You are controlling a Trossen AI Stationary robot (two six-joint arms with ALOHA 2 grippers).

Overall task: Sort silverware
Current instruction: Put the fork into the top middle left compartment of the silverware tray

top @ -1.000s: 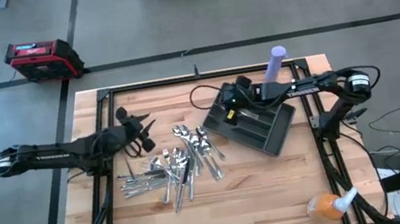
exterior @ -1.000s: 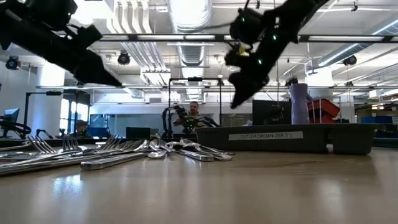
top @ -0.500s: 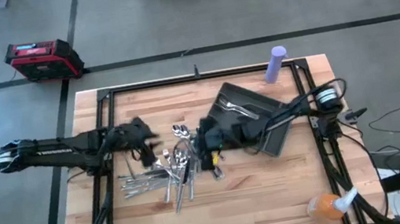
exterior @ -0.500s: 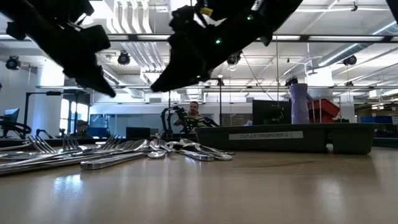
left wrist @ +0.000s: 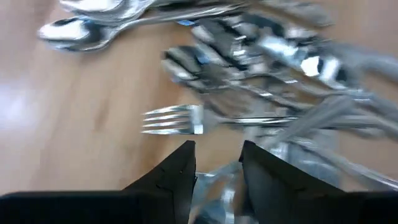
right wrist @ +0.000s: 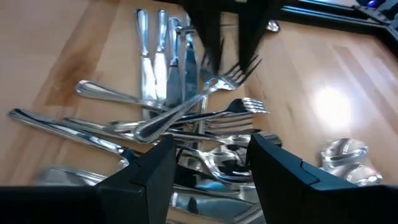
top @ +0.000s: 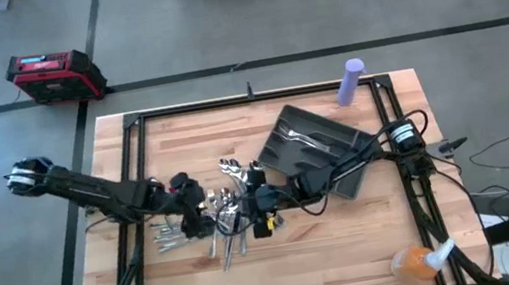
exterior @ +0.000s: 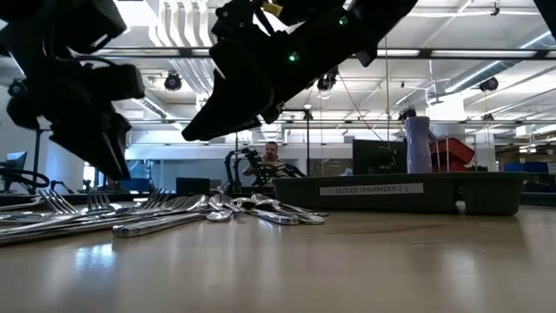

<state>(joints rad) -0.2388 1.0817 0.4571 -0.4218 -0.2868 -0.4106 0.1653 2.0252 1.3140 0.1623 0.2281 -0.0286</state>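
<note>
Silverware (top: pixel 214 221): loose heap on the wooden table (top: pixel 350 239), just beside the dark tray (top: pixel 346 181); two pieces lie in the tray.
Left gripper (top: pixel 194 212): low over the heap's left side, fingers (left wrist: pixel 180 171) parted, a fork (left wrist: pixel 180 119) just ahead, nothing held.
Right gripper (top: pixel 256 203): over the heap's right side, fingers (right wrist: pixel 155 168) spread wide, nothing between them.

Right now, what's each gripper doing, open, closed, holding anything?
Left gripper: open, empty, low over the silverware.
Right gripper: open, empty, over the same pile.
</note>
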